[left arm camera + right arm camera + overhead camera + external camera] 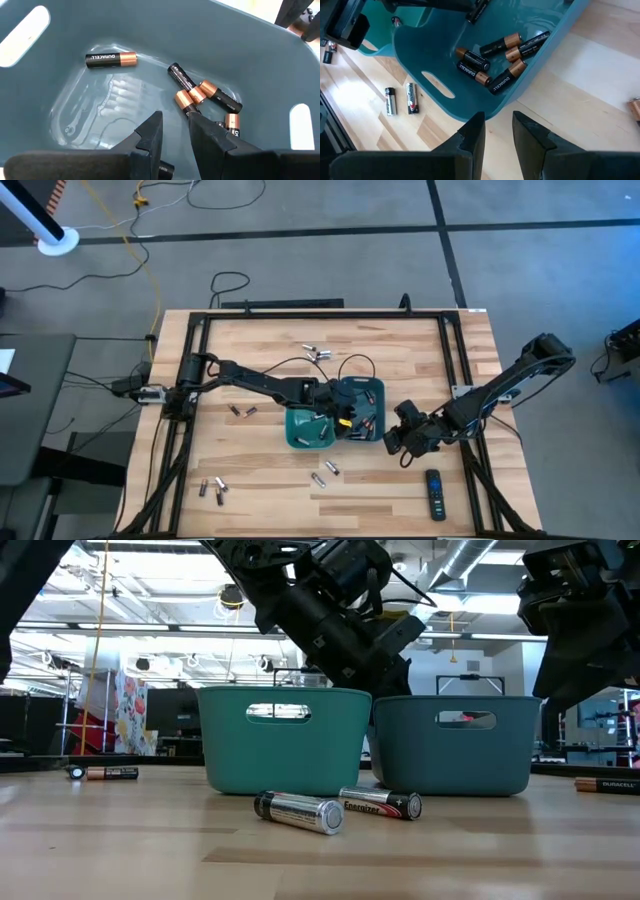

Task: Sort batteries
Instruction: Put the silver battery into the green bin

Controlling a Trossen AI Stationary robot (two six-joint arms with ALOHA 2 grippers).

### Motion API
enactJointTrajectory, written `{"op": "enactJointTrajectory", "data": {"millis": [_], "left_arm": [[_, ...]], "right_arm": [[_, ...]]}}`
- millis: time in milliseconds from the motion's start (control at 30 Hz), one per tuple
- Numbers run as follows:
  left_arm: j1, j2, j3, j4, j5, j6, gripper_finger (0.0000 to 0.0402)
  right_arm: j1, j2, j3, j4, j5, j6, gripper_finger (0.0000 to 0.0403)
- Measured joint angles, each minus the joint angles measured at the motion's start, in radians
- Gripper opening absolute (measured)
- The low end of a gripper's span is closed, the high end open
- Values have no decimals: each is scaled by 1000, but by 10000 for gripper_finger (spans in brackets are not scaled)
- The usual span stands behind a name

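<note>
Two teal bins sitting side by side mid-counter as both arms are working the batteries.

Left gripper (174, 131) is hovering inside the darker bin (368, 388), fingers slightly parted and holding nothing, above dark copper-ended batteries (111, 59) lying on its floor. Right gripper (497, 131) is hanging just beside that bin, fingers parted and empty. Silvery batteries (298, 811) are lying loose on the counter (270, 350); a remote control (434, 492) is resting near the right arm.
</note>
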Motion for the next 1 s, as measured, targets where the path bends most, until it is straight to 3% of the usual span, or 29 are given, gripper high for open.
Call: {"op": "enactJointTrajectory", "data": {"millis": [733, 1000], "left_arm": [[0, 0, 2, 56, -1, -20, 91], [4, -1, 61, 33, 1, -54, 100]], "right_arm": [[1, 0, 0, 0, 0, 0, 116], [1, 0, 0, 0, 0, 0, 116]]}}
